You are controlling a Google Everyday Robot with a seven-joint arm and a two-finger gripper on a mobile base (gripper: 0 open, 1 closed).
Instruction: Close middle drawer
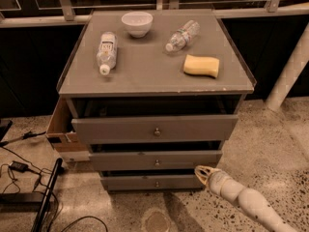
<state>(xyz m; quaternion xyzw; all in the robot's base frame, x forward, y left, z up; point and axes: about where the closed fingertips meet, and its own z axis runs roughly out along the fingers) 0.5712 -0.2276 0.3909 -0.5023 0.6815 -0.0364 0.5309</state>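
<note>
The grey cabinet has three drawers, all pulled out a little. The middle drawer (pixel 120 159) has a wide low front with a small round metal knob (pixel 156 163) at its centre, and a dark gap shows above it. It stands out less than the top drawer (pixel 120 128) and more than the bottom drawer (pixel 130 181). My gripper (pixel 203 173) is on a white arm coming in from the lower right. It is low in front of the cabinet, just below the right end of the middle drawer's front and beside the bottom drawer's right end.
On the cabinet top lie a white bowl (pixel 137 23), two plastic bottles (pixel 106 51) (pixel 182 35) and a yellow sponge (pixel 201 65). A cardboard box (pixel 60 129) leans at the cabinet's left side. Cables (pixel 19 168) lie on the floor at left. A white post (pixel 289 71) stands at right.
</note>
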